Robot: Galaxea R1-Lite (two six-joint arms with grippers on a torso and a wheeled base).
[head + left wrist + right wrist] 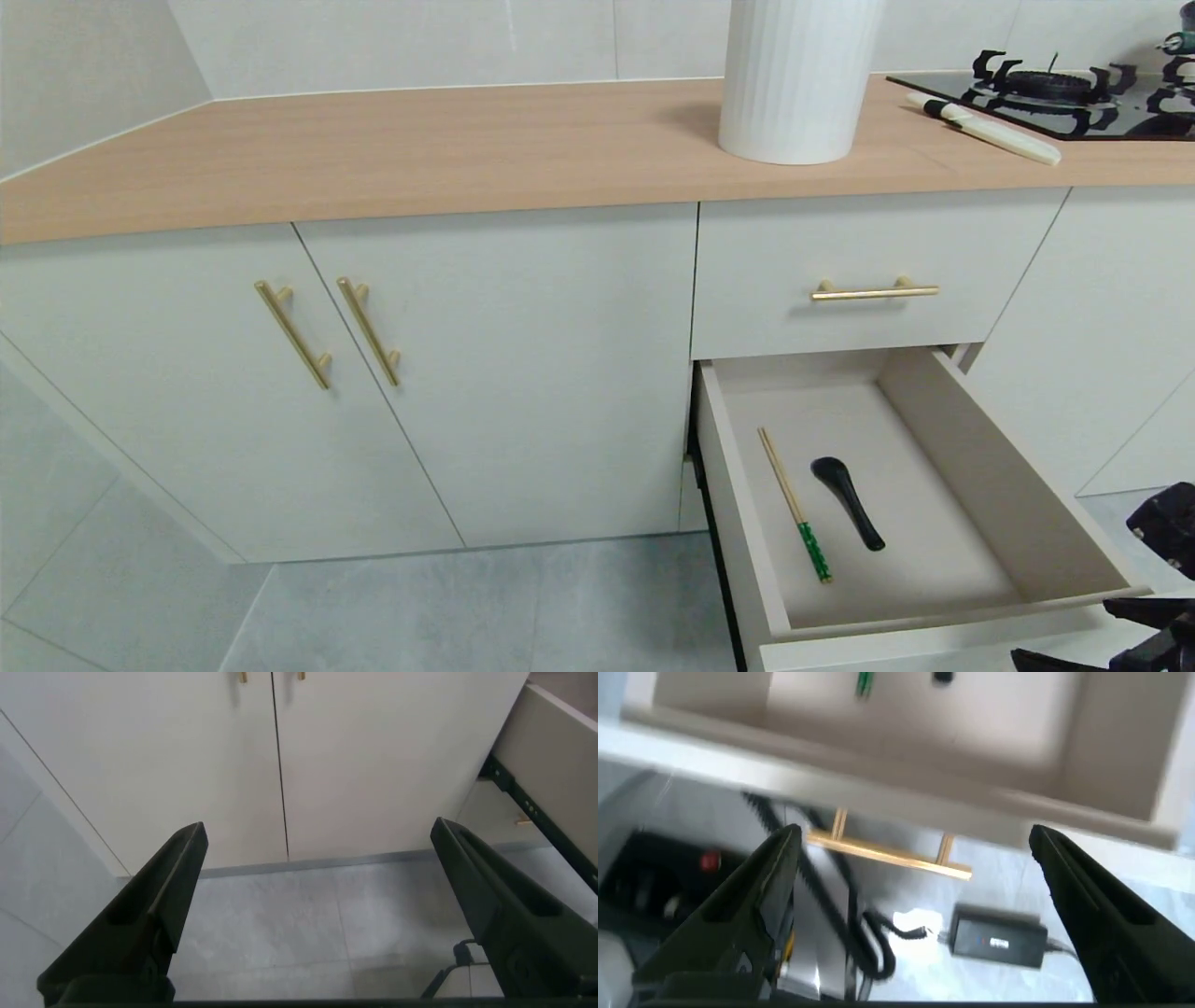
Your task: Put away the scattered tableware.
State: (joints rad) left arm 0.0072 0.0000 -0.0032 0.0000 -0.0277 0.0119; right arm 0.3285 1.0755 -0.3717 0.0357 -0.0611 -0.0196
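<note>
The lower drawer [990, 476] under the bench [373, 149] stands pulled out, and two pieces of tableware lie on its pale floor. A pair of chopsticks [794, 504] lies lengthwise near the drawer's left wall, green-patterned ends toward the drawer front. Just beside them on the robot's right, not touching, lies a black spoon [845, 499], bowl toward the back and handle toward the front. The drawer above is closed, with a brass bar handle [875, 292]. To the left, two cabinet doors [523, 373] are closed, their brass handles side by side. On the bench stands a white ribbed container [798, 79], and near the gas hob [1055, 93] lies a cream-coloured knife [990, 131]. The left gripper [318, 915] hangs over the grey floor before the cabinet doors, its fingers spread wide with nothing between them. The right gripper [915, 915] is low in front of the open drawer, above the drawer front's brass handle [889, 851], fingers likewise spread wide and holding nothing.
</note>
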